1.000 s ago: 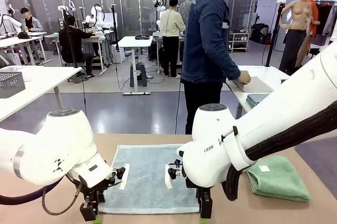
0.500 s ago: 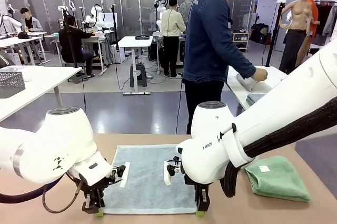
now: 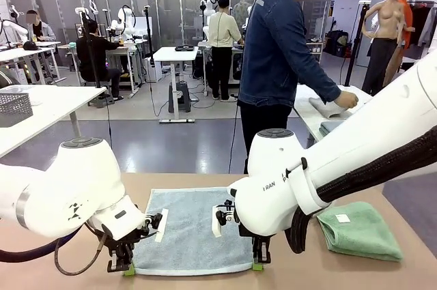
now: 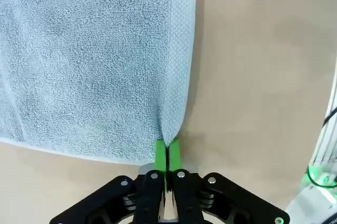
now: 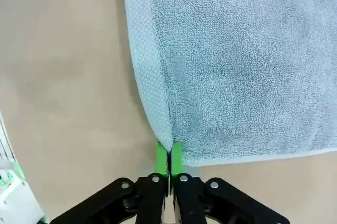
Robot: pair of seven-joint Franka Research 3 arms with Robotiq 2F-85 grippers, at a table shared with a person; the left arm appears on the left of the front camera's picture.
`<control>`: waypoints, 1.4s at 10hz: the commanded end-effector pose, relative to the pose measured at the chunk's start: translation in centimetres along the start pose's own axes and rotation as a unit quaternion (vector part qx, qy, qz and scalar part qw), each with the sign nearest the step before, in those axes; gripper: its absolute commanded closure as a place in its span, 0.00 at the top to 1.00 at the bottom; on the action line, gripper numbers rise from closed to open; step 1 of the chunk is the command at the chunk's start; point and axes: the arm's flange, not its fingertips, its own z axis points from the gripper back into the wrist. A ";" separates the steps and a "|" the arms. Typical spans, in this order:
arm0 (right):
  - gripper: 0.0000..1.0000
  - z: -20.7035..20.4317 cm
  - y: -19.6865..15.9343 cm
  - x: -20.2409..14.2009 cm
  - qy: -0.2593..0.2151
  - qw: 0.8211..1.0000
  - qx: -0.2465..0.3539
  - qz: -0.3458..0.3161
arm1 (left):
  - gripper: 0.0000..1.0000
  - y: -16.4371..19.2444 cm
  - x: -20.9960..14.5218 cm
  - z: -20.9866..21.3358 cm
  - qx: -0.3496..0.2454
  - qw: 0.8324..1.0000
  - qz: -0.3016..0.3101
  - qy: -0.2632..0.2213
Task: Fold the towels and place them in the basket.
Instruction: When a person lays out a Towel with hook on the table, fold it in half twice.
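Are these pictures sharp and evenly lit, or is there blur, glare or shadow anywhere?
Front view: even indoor light with no glare, and the pale blue towel is sharp. Left wrist view: the terry loops are crisp, with a soft shadow on the table beside the towel's edge near the left gripper. Right wrist view: equally crisp at the right gripper; the towel's edge looks bowed, perhaps from the lens.

Near corners of the pale blue towel are hidden between the fingers; the basket is cropped.
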 end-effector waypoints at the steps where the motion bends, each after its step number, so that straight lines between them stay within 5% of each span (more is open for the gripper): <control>1: 0.00 1.6 1.1 -0.3 0.000 1.000 -0.004 -0.014 | 0.00 -1.4 -0.4 0.7 0.014 1.000 0.004 0.009; 7: 0.00 9.9 8.1 0.2 -0.057 0.997 -0.044 0.004 | 0.00 -6.8 -0.9 8.8 0.095 0.994 -0.018 -0.058; 14: 0.00 11.9 0.6 -1.3 -0.060 0.995 -0.078 -0.016 | 0.00 0.2 2.4 12.0 0.097 0.994 -0.037 -0.040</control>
